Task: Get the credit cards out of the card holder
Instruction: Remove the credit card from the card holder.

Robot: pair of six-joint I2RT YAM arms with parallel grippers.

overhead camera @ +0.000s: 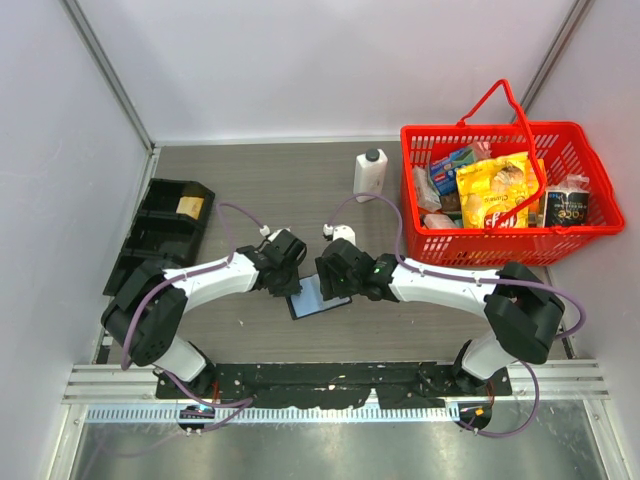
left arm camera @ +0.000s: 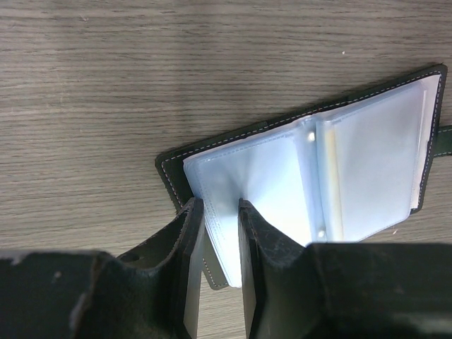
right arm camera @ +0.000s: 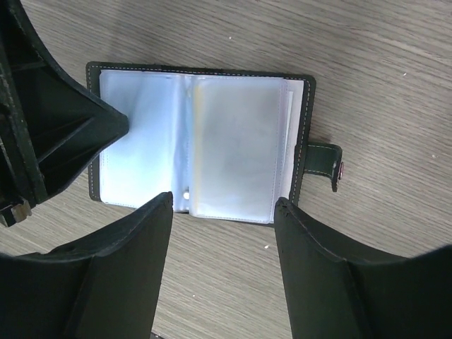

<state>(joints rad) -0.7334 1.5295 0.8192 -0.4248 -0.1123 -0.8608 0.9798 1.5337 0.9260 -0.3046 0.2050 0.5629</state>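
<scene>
no readable text, printing too small

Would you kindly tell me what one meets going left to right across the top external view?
black compartment tray → card holder → white bottle → red basket

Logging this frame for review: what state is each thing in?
Card holder: open, lying flat, sleeves up.
Snap tab: undone.
Cards: in the sleeves, none out.
Left claw: narrowly parted astride the left sleeve's edge; grip unclear.
Right claw: open, over the holder.
Bottle: upright, capped.
Basket: filled, handle up.
</scene>
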